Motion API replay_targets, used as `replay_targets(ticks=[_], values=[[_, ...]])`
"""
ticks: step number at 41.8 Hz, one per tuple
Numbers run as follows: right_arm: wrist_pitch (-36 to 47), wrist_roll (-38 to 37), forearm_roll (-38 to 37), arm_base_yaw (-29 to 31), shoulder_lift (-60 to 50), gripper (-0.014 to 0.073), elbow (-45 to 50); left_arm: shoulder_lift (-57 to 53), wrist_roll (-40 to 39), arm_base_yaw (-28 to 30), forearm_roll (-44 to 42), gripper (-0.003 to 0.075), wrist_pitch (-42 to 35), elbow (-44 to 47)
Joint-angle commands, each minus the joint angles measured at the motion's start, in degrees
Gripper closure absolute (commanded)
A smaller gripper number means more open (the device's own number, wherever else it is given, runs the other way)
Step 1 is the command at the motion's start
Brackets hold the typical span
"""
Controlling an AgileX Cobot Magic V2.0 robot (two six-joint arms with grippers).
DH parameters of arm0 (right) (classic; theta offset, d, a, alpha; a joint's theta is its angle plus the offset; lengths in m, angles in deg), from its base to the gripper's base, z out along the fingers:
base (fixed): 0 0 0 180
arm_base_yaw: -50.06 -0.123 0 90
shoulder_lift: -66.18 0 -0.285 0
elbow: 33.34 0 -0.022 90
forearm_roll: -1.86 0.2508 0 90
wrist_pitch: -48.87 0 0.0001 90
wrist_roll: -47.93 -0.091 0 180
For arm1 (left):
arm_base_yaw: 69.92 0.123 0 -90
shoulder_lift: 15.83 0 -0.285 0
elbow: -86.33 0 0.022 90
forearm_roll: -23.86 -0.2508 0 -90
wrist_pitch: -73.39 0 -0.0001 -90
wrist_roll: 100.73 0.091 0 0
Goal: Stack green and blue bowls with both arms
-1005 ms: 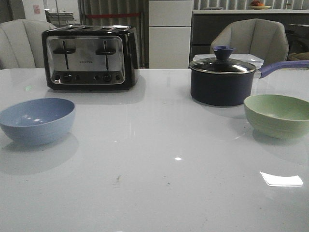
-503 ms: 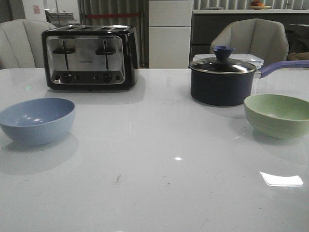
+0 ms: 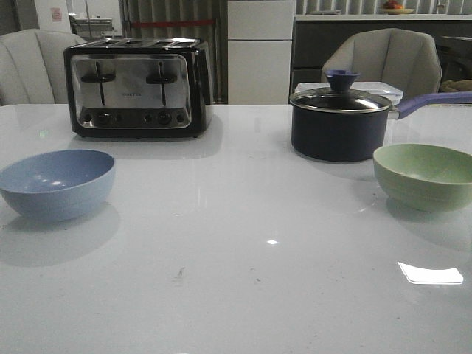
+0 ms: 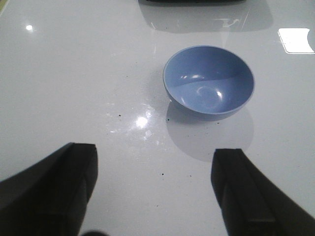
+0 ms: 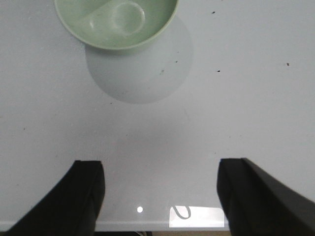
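Note:
The pale blue bowl (image 3: 57, 183) stands upright and empty on the white table at the front left. It also shows in the left wrist view (image 4: 209, 79), ahead of my left gripper (image 4: 155, 152), which is open, empty and apart from it. The pale green bowl (image 3: 424, 175) stands upright and empty at the right, just in front of the saucepan. In the right wrist view the green bowl (image 5: 116, 22) lies ahead of my right gripper (image 5: 160, 169), which is open, empty and above the table's near edge. Neither arm shows in the front view.
A black and silver toaster (image 3: 138, 87) stands at the back left. A dark navy lidded saucepan (image 3: 339, 122) with a purple handle stands at the back right, close behind the green bowl. Grey chairs (image 3: 383, 63) stand beyond the table.

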Motion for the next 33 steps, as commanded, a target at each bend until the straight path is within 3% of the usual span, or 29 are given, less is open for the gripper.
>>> replay_targets(ticks=[1,16,33], values=[[2.2,0.2,0.7,2.2,5.0,0.0014,-5.6,0.4,-0.4,-0.4,0.1,0.0211,-4.2,-1.6],[1.1,11.4,15.5,6.3,27.1,0.0023,-21.0,0.4,-0.4,-0.4,0.1,0.0211,-4.2,-1.6],[1.6,11.6,15.8,6.3,46.5,0.0023,-34.9,0.4,-0.4,-0.4,0.1,0.0211,-4.2,-1.6]])
